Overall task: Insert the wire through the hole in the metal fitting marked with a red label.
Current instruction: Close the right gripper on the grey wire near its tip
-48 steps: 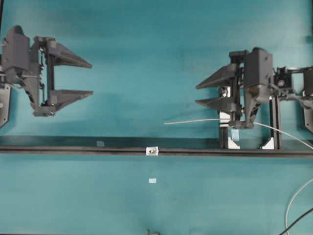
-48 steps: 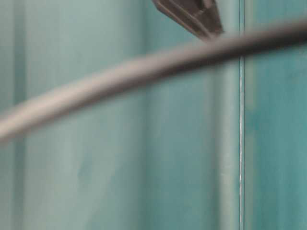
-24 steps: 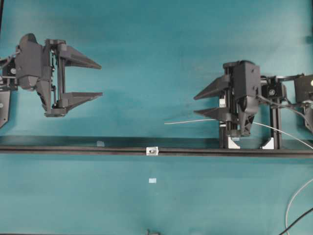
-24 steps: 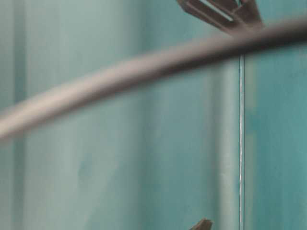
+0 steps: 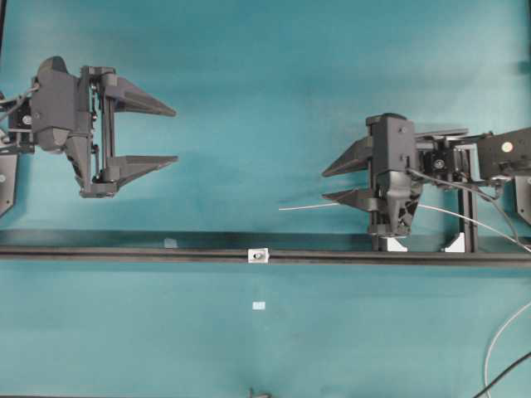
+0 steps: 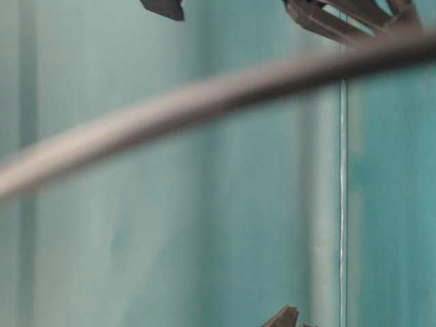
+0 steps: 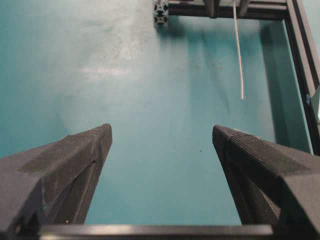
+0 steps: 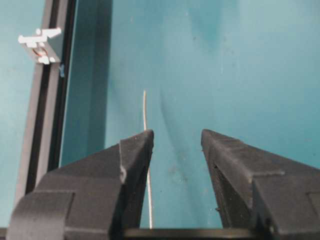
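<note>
Overhead, both open end effectors, left point(image 5: 175, 133) and right point(image 5: 325, 186), hover above teal table point(image 5: 265, 332).

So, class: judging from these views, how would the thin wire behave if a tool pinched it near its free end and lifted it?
The wire probably holds its shape: its free stretch runs nearly straight. Being so thin, it likely weighs little and could slip or flex between the right tool's broad fingers.
</note>
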